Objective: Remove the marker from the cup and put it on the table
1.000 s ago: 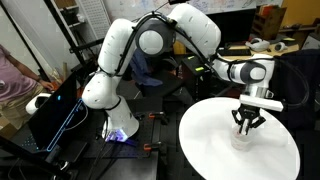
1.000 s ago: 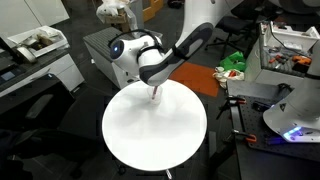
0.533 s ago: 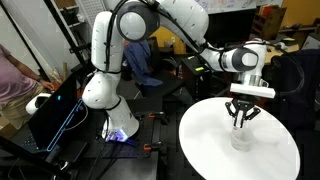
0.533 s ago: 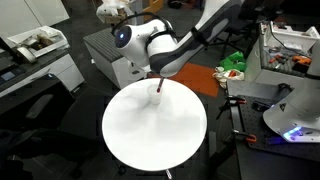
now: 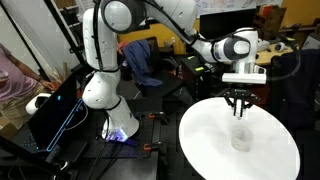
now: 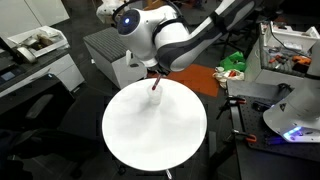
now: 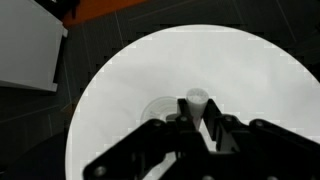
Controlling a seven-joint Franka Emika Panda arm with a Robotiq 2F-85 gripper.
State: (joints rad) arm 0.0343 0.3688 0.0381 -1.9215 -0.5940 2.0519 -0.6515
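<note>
The round white table (image 5: 205, 140) shows in both exterior views (image 6: 125, 140) and in the wrist view (image 7: 115, 90). The clear cup (image 5: 240, 137) stands on it, faint; from the wrist it is a pale ring (image 7: 158, 108). My gripper (image 5: 238, 108) hangs straight above the cup, a short way clear of its rim, and is shut on the marker. The marker (image 6: 155, 80) shows as a short reddish stick (image 6: 155, 89) under the fingers, and end-on as a pale tip (image 7: 197, 100) between the black fingers (image 7: 197, 120).
The robot base with blue light (image 5: 118, 130) stands beside the table. A cluttered tan desk (image 5: 270, 45) lies behind. An orange mat (image 6: 200, 78) and a green object (image 6: 232, 63) sit beyond the table. A white cabinet (image 7: 25, 45) stands off its edge.
The gripper has risen from down at the cup, taking the marker up out of it. The cup has stayed in place on the table.
</note>
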